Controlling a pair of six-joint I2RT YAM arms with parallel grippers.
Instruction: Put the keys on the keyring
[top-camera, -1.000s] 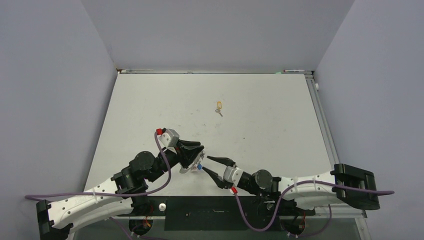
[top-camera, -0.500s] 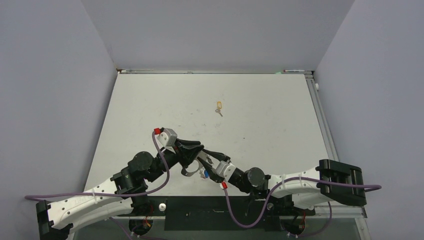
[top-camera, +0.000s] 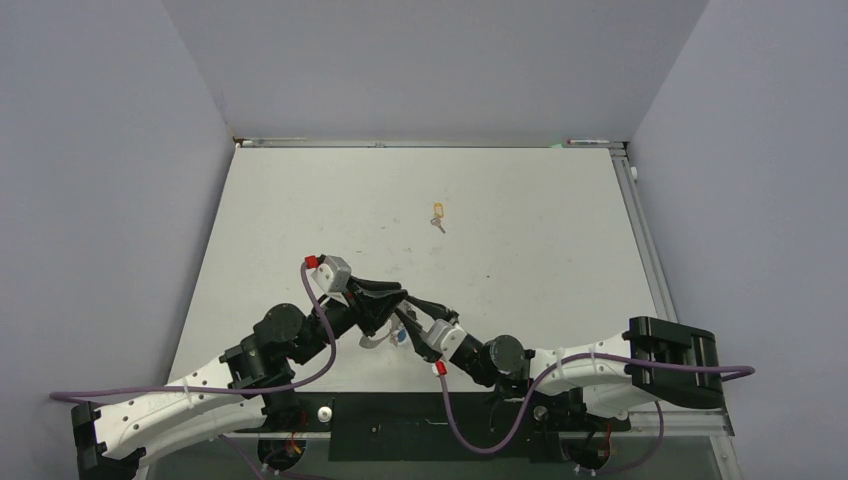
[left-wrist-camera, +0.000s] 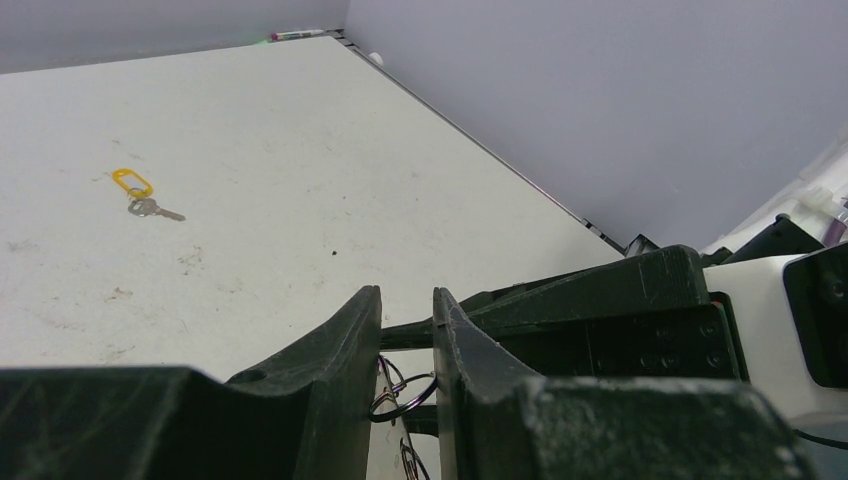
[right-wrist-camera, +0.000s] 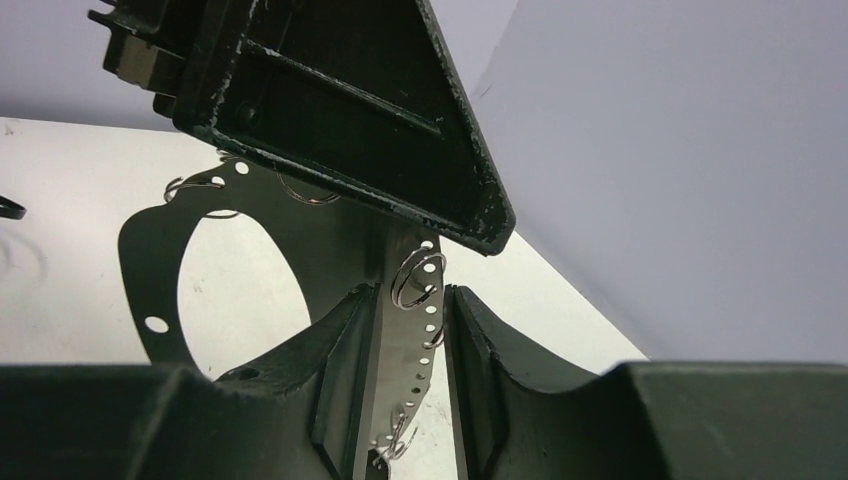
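The left fingers (left-wrist-camera: 340, 340) clamp the large, thin, silver oval metal keyring (right-wrist-camera: 148, 270), presenting it off the white worktop (top-camera: 300, 220), likely for threading. The right fingers (right-wrist-camera: 345, 340) straddle the metal's perforated edge, with several small wire rings (right-wrist-camera: 418, 280); grip cannot be confirmed. Farther away, the yellow-tagged silver key (top-camera: 437, 216) lies unthreaded.

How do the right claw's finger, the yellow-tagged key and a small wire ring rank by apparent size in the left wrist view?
1. Right claw's finger: clearly largest.
2. Yellow-tagged key and small wire ring: look about alike; the ring is far nearer the camera, so no ranking between them.
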